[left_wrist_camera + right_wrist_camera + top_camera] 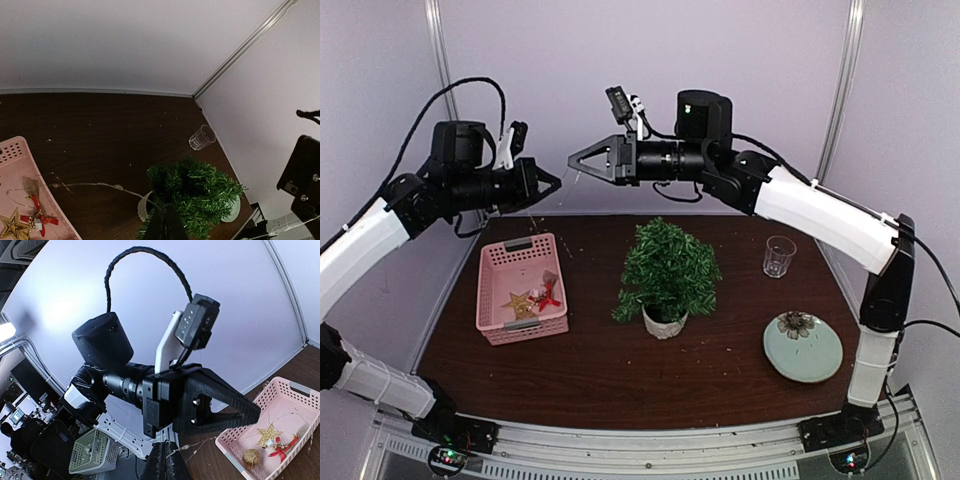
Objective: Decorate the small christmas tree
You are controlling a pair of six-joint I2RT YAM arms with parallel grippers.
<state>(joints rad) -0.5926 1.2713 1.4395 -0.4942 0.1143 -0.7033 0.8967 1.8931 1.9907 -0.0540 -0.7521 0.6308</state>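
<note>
The small christmas tree (668, 268), dark green in a round white pot (664, 322), stands mid-table; it also shows in the left wrist view (200, 192). Both grippers hover high above the table's back left, tips facing each other. My left gripper (556, 184) is shut on a thin light string (95, 185), fingertips pressed together (166, 226). My right gripper (574, 163) is shut on the same string (220, 441), which trails toward the pink basket (295, 395). The string is barely visible from above.
The pink basket (520, 290) left of the tree holds a gold star (518, 303), a red bow ornament (548, 296) and a gold ball (251, 456). A clear glass (779, 255) stands at the back right, and a pale green plate (803, 347) at the front right.
</note>
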